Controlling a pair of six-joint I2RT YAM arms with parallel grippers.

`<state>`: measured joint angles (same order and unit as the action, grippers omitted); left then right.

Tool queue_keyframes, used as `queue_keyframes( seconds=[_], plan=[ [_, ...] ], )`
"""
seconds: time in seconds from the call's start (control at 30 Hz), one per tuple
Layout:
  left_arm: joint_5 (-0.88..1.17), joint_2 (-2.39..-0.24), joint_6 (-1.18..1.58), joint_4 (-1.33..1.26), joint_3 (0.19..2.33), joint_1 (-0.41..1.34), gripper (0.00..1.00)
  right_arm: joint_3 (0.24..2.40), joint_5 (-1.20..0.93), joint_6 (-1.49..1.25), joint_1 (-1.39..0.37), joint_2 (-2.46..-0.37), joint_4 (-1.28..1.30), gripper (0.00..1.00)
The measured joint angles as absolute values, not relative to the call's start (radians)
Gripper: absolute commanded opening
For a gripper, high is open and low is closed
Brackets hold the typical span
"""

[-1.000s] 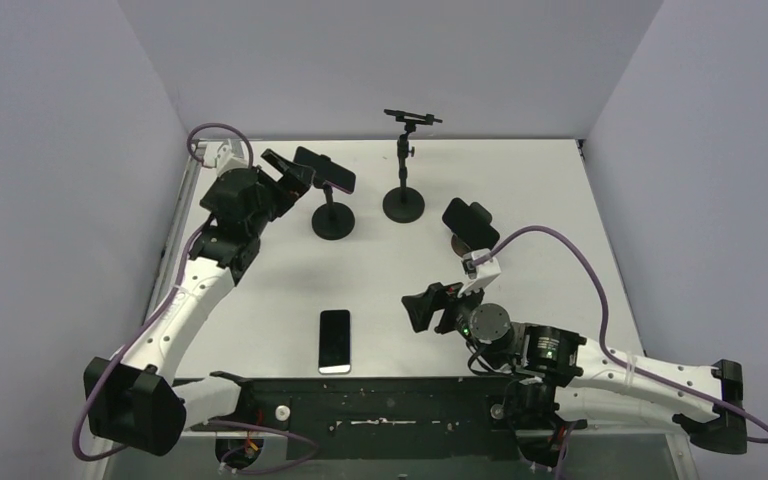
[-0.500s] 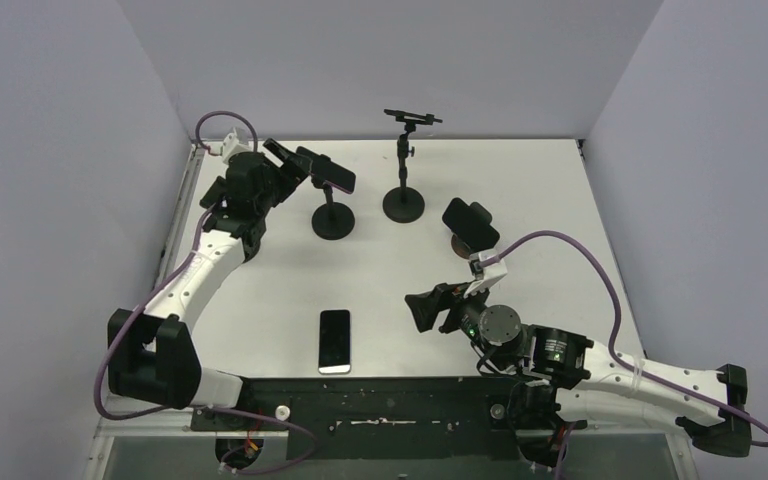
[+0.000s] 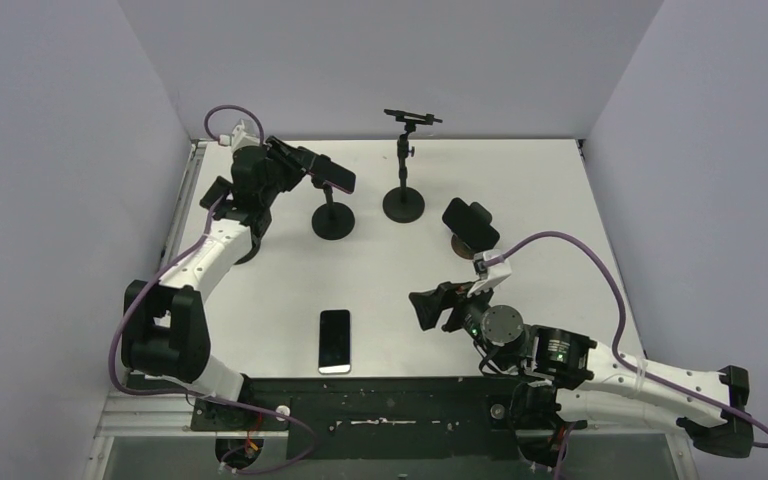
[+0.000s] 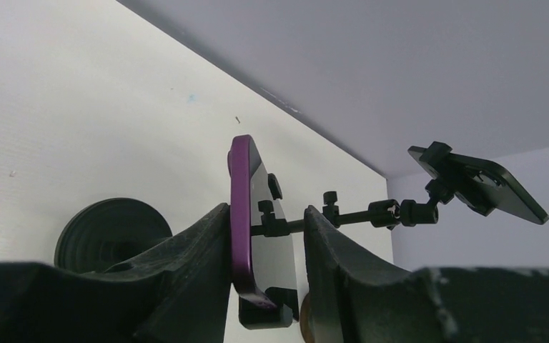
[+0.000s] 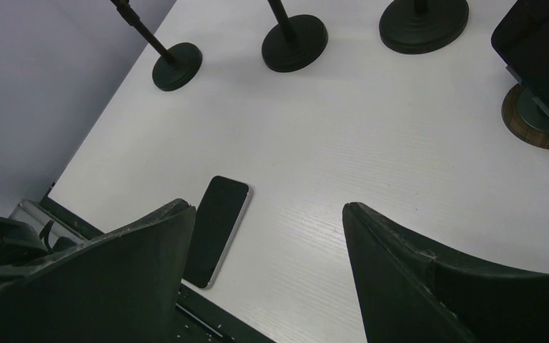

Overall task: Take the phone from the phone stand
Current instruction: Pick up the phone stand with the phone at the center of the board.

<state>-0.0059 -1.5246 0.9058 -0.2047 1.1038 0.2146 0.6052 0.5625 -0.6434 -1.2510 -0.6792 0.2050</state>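
Ok so the left claw point(image 4: 266, 213) is straddling the purple-edged slab phone point(image 4: 240, 214). One finger point(image 4: 200, 239) is right up against the purple back, the other finger point(image 4: 329, 243) sits on the screen side. Honestly can't tell if that second one is touching the glass, so can't say whether the pinch is made or it's just loose around the phone. The phone sits in the clip of the short black round-based stand point(image 3: 333, 218), at about 11 o'clock on the white surface point(image 3: 540, 200), with the claw on its 9 o'clock side.

Further out there's a taller black stand point(image 3: 403, 160) at 12 o'clock, a wood-based stand point(image 3: 465, 228) carrying a black phone around 2 o'clock, and a loose black phone point(image 3: 335, 340) lying flat around 7 o'clock. The right claw point(image 5: 266, 206) hovers at 5 o'clock, spread wide, nothing in it.

I'd call this the grasp step. Next it probably needs a firm squeeze, then a pull out of the clip without tipping the stand.
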Motion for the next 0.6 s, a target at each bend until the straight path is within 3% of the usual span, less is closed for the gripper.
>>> queue_keyframes(
  seconds=[0.33, 0.6],
  plan=[
    [0.056, -1.566, 0.923, -0.248, 1.115, 0.201, 0.01, 0.633, 0.590, -0.644, -1.251, -0.664, 0.241, 0.77],
    [0.090, -1.563, 0.940, -0.253, 1.116, 0.194, 0.00, 0.667, 0.610, -0.641, -1.251, -0.664, 0.276, 0.78]
  ],
)
